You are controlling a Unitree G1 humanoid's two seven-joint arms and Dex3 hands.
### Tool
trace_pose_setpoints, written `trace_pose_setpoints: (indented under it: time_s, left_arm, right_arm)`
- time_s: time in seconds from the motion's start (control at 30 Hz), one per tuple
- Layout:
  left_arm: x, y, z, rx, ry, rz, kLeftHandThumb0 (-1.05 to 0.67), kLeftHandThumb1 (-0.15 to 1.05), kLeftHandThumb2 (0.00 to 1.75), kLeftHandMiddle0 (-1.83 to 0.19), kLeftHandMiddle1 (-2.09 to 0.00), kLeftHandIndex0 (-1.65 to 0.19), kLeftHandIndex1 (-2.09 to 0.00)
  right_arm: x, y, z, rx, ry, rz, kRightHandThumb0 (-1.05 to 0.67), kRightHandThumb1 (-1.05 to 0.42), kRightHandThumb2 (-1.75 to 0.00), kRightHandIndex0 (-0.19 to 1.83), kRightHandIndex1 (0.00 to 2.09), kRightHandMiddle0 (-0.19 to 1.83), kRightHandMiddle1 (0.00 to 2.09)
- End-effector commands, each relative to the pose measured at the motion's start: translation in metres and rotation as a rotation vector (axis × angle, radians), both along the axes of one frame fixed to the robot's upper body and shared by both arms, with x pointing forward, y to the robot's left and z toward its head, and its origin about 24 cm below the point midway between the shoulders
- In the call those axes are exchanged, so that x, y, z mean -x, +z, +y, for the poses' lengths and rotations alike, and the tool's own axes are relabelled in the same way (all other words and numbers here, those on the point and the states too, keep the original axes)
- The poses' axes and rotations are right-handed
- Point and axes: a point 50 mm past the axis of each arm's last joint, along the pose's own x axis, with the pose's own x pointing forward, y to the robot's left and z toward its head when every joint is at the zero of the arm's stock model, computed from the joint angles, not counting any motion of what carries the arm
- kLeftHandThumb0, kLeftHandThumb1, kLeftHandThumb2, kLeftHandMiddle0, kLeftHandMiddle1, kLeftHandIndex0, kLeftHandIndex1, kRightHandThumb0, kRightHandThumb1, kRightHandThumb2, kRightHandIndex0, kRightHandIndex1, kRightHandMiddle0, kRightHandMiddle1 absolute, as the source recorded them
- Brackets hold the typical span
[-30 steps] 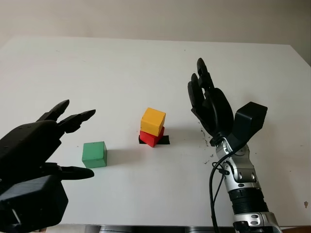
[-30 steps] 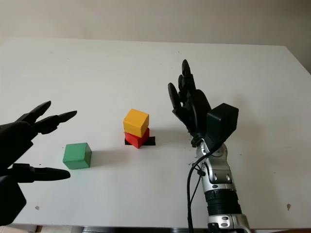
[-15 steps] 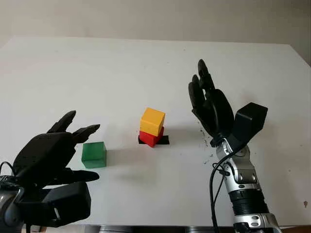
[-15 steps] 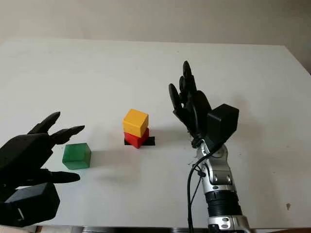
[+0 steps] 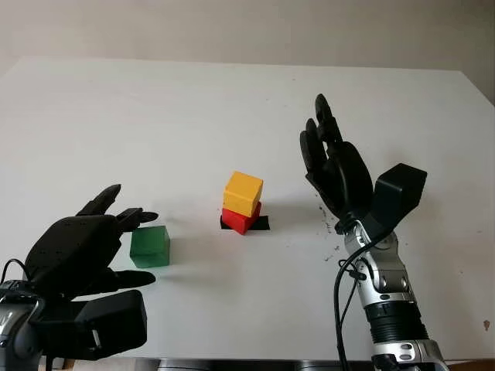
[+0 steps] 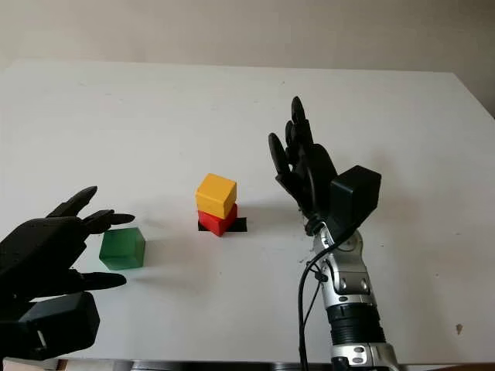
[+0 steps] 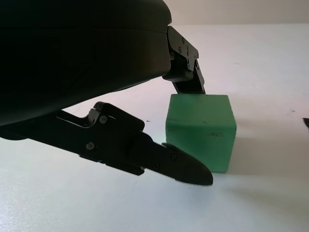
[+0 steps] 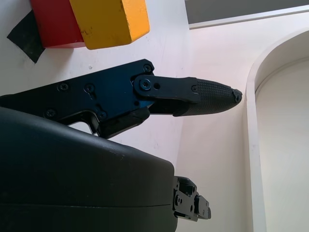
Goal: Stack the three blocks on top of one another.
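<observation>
A yellow block (image 5: 244, 192) sits on a red block (image 5: 240, 218), which stands on a black tape mark (image 5: 260, 223) near the table's middle. To their left a green block (image 5: 149, 246) stands alone on the table. My left hand (image 5: 128, 247) is open and just left of the green block, its fingers (image 7: 181, 164) on either side of the block's near corner without gripping it. My right hand (image 5: 325, 154) is open and raised to the right of the two-block stack, palm toward it.
The white table (image 5: 232, 108) stretches far behind the blocks. A small dark speck (image 5: 487, 325) marks the front right corner. A wall (image 5: 232, 27) rises beyond the table's far edge.
My left hand has moved down and forward to the green block, its fingers now reaching beside it. The right hand and the stack have stayed put.
</observation>
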Motion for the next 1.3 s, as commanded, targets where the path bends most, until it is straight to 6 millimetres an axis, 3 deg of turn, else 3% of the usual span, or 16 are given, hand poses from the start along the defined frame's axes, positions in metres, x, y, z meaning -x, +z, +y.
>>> trace_pose_setpoints:
  time_s: [0.0, 0.2, 0.6, 0.73, 1.0, 1.27]
  left_arm:
    - [0.002, -0.001, 0.002, 0.031, 0.004, -0.018, -0.38, 1.05, 0.13, -0.11, -0.06, -0.06, -1.27]
    - [0.003, -0.001, 0.004, 0.112, -0.013, -0.04, -0.31, 1.05, 0.15, -0.16, -0.06, -0.02, -1.42]
    - [0.002, 0.007, 0.009, 0.098, -0.016, -0.053, -0.3, 1.05, 0.18, -0.25, -0.06, 0.02, -1.57]
    - [-0.003, 0.025, 0.013, 0.078, -0.044, -0.079, -0.31, 1.05, 0.18, -0.27, -0.06, -0.03, -1.49]
    - [-0.03, 0.088, 0.009, -0.027, -0.191, -0.112, -0.37, 1.05, 0.13, -0.35, -0.07, -0.2, -1.41]
    - [-0.066, 0.126, -0.01, 0.121, -0.3, -0.119, -0.35, 1.0, 0.05, -0.35, -0.05, -0.38, -1.33]
  right_arm:
    - [-0.001, 0.004, -0.002, 0.004, -0.003, -0.012, -0.7, -1.05, -0.45, -0.19, 0.03, -0.17, 0.05]
    - [0.0, 0.004, -0.002, 0.01, -0.005, -0.013, -0.7, -1.05, -0.46, -0.19, 0.02, -0.17, 0.05]
    - [-0.001, 0.004, -0.001, 0.003, -0.008, -0.012, -0.71, -1.05, -0.44, -0.19, 0.04, -0.16, 0.06]
    - [-0.001, 0.004, -0.001, 0.005, -0.003, -0.021, -0.71, -1.05, -0.45, -0.19, 0.03, -0.16, 0.06]
    - [-0.004, 0.004, 0.003, 0.0, 0.018, -0.032, -0.7, -1.05, -0.46, -0.19, 0.01, -0.17, 0.05]
    - [-0.006, 0.002, 0.005, 0.011, 0.029, -0.05, -0.71, -1.05, -0.46, -0.19, 0.0, -0.18, 0.05]
